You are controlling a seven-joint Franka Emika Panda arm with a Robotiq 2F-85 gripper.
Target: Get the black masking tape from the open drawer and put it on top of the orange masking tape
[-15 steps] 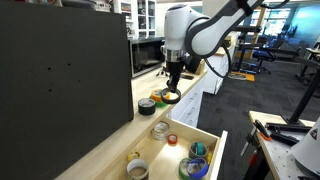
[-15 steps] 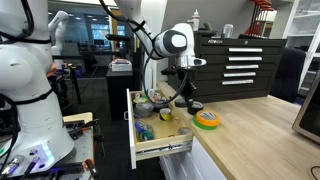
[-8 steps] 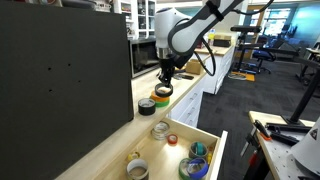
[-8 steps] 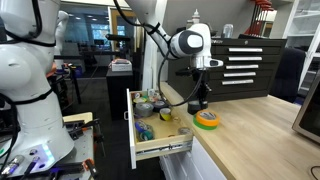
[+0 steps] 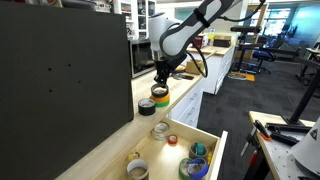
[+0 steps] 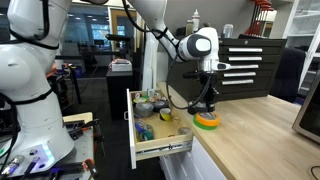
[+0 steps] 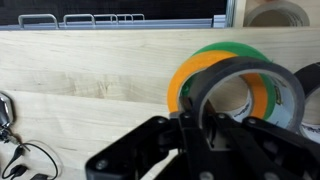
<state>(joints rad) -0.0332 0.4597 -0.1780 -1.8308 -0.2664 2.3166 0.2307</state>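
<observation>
In the wrist view my gripper [image 7: 196, 128] is shut on the rim of the black masking tape [image 7: 243, 68], a dark ring held roughly flat in front of the camera. Just behind and below it lies the orange masking tape [image 7: 178, 86] stacked on a green roll on the wooden countertop. In both exterior views my gripper [image 5: 160, 86] [image 6: 207, 104] hangs just above the orange and green rolls [image 5: 162, 98] [image 6: 207, 121]. The black tape looks slightly offset from the orange roll, and I cannot tell whether they touch.
The open drawer [image 5: 205, 133] [image 6: 135, 128] holds several other tape rolls. Another dark roll [image 5: 147, 106] lies on the counter next to the orange one. A black cabinet [image 5: 60, 70] stands along the counter.
My arm has carried the black tape a short way sideways over the orange roll, at about the same height.
</observation>
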